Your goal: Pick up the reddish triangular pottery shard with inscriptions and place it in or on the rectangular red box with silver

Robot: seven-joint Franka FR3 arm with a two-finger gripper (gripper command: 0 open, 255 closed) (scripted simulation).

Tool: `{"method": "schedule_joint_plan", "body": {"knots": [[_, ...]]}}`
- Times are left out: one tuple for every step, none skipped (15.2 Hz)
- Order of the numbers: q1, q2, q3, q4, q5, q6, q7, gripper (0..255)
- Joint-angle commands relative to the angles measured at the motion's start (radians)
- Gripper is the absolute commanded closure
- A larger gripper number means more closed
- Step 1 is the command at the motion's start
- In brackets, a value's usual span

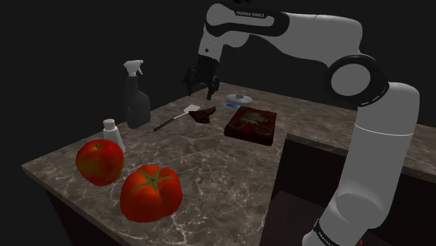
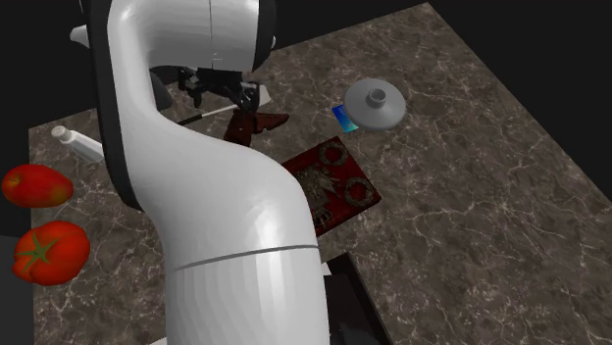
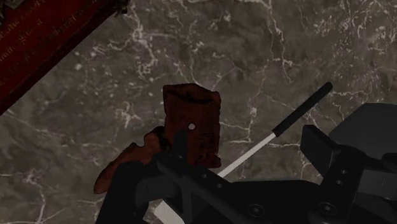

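round tomato (image 1: pixel 99 161) | ribbed tomato (image 1: pixel 151 193) | dark spray bottle (image 1: pixel 136 99) | small white bottle (image 1: pixel 112 133) | spatula (image 1: pixel 190 110) | grey lid (image 2: pixel 378 103) | marble counter (image 1: pixel 223 175)

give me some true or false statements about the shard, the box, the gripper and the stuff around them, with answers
1. The reddish-brown triangular shard lies on the dark marble counter, outside the red rectangular box with silver ornaments. True.
2. The black two-finger gripper is shut on the shard. False: its fingers stand apart above the shard and hold nothing.
3. The dark spray bottle lies on its side. False: it stands upright.
4. A small white bottle stands beside a red tomato. True.
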Motion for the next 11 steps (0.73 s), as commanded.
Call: {"method": "schedule_joint_plan", "body": {"knots": [[0.003, 0.009, 0.002, -0.007, 0.003, 0.017, 0.004, 0], [0.004, 0.006, 0.002, -0.025, 0.004, 0.032, 0.003, 0], [0.006, 0.002, 0.003, -0.043, 0.004, 0.046, 0.002, 0], [0.008, -0.001, 0.004, -0.060, 0.005, 0.061, 0.001, 0], [0.010, -0.004, 0.005, -0.077, 0.005, 0.075, -0.001, 0], [0.012, -0.009, 0.007, -0.103, 0.006, 0.097, -0.002, 0], [0.012, -0.009, 0.007, -0.104, 0.006, 0.097, -0.003, 0], [0.012, -0.009, 0.007, -0.103, 0.006, 0.097, -0.003, 0], [0.012, -0.009, 0.007, -0.103, 0.006, 0.097, -0.002, 0], [0.012, -0.009, 0.007, -0.103, 0.006, 0.097, -0.002, 0], [0.012, -0.008, 0.007, -0.103, 0.006, 0.097, -0.002, 0]]}}
